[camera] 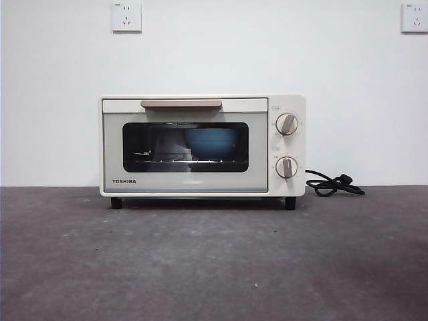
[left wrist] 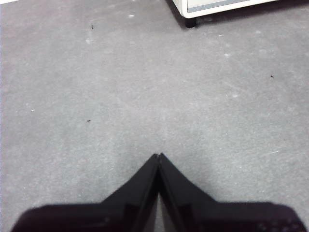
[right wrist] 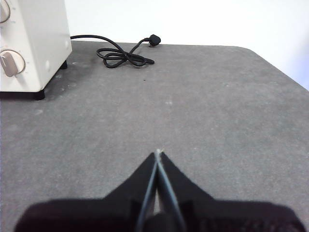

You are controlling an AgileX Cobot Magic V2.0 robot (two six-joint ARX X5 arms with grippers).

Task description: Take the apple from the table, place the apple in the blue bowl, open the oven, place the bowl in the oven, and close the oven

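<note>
Table (camera: 214,267): blue bowl (camera: 210,144) inside shut oven (camera: 200,144), apart from fingers.

Both grippers: matte blk, wedge-shaped, left gripper (left wrist: 159,155), right gripper (right wrist: 158,152).

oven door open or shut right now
Shut. In the front view the oven door stands flush and upright, its handle at the top, and the blue bowl shows behind the dark glass.

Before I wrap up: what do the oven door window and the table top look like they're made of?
Oven window: dark glass, seemingly; glossy, with the blue bowl visible through it. Table: dark grey, matte, faintly speckled, no glare; perhaps a rubbery or felt-like mat, can't tell.
</note>
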